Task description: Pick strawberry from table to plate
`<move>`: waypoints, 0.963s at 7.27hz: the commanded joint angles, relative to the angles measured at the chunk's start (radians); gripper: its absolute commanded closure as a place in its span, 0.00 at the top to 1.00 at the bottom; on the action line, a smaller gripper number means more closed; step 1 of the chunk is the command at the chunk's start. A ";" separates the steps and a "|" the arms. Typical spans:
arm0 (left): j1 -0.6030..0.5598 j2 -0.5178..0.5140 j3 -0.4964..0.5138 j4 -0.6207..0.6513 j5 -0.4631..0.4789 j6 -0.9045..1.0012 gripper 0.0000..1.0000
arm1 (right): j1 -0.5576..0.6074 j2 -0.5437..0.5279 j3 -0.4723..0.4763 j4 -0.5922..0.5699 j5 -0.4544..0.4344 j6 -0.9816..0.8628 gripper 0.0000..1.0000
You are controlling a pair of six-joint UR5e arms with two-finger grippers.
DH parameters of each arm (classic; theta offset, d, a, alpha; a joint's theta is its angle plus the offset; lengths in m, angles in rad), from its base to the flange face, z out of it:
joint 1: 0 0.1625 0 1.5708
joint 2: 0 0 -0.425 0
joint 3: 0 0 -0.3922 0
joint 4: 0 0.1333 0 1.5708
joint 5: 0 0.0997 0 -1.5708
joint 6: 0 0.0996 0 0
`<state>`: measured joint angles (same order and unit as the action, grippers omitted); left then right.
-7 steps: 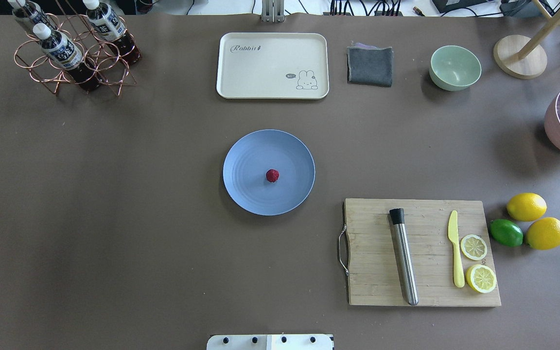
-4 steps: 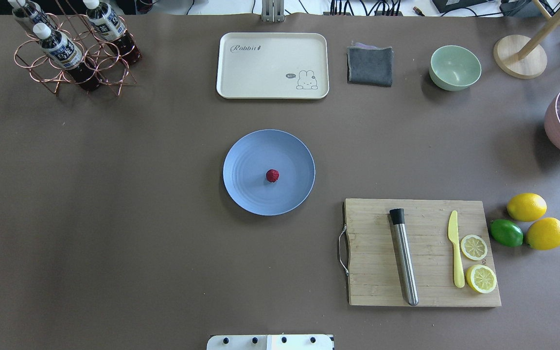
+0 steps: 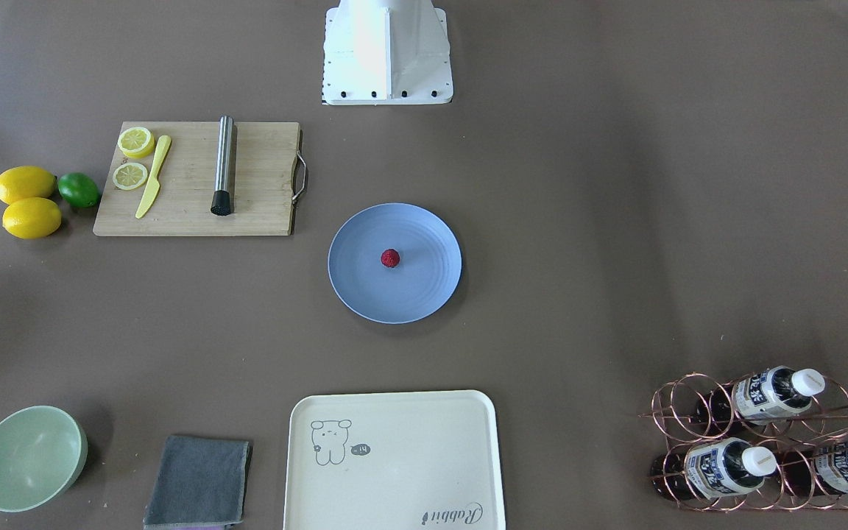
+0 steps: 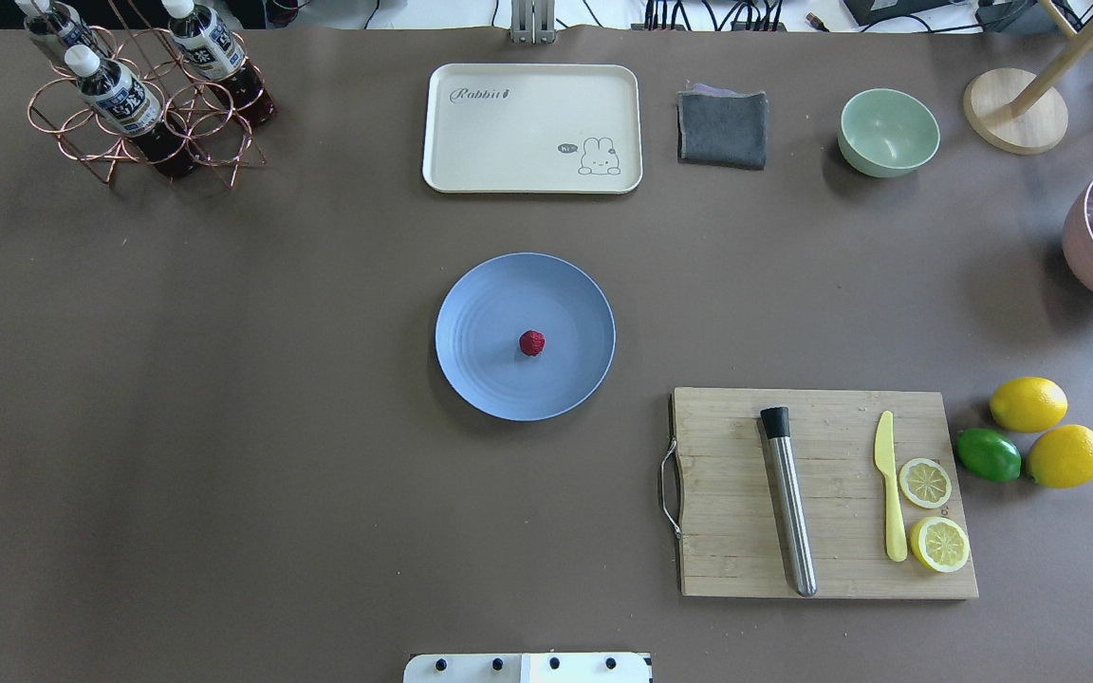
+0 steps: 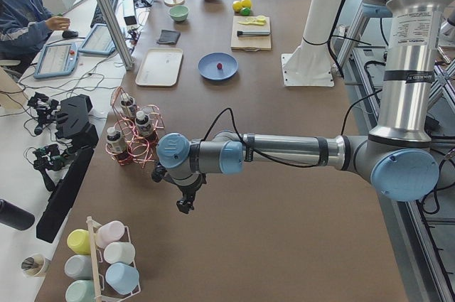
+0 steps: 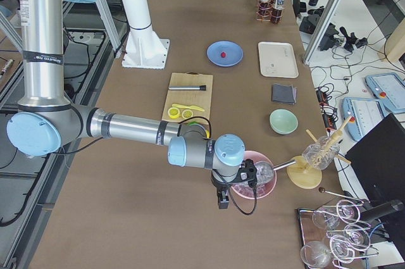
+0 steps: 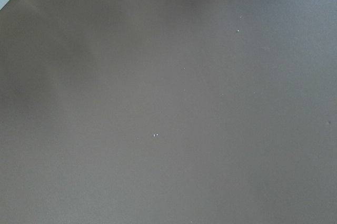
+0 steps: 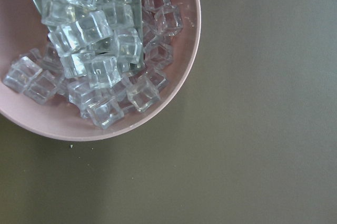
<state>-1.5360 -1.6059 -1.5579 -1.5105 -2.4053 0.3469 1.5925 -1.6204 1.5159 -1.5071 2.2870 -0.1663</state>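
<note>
You have the strawberry [image 4: 531, 342] lying at the centre of the plate [image 4: 480, 313], mid-table, well apart from the left gripper [image 5: 184, 205] by the bottle rack [image 5: 131, 135] and the right gripper [image 6: 223, 202] by the ice bowl [image 6: 269, 187], and you cannot tell how wide either one's jaws stand.

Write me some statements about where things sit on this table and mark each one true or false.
1. The strawberry lies on the blue plate. True.
2. The lemon slices lie on the blue plate. False: they lie on the cutting board, beside the yellow knife.
3. Three bottles sit in the copper rack. True.
4. The lime lies on the cutting board. False: it lies on the table, next to two lemons.
</note>
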 commanded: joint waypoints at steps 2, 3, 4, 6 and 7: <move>-0.042 0.009 -0.004 -0.005 0.049 -0.002 0.98 | 0.000 -0.003 0.003 0.001 -0.001 0.001 1.00; -0.042 0.012 0.002 -0.007 0.049 -0.005 0.98 | 0.000 -0.003 0.003 0.002 0.000 0.001 1.00; -0.042 0.011 0.001 -0.007 0.048 -0.005 0.98 | 0.000 -0.003 0.006 0.002 0.002 0.001 1.00; -0.042 0.014 0.001 -0.007 0.048 -0.005 0.98 | 0.000 0.002 0.007 0.002 0.003 0.001 1.00; -0.042 0.014 0.001 -0.007 0.048 -0.005 0.98 | 0.000 0.001 0.009 0.002 0.005 -0.001 1.00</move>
<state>-1.5784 -1.5928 -1.5575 -1.5171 -2.3578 0.3421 1.5923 -1.6205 1.5229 -1.5049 2.2903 -0.1660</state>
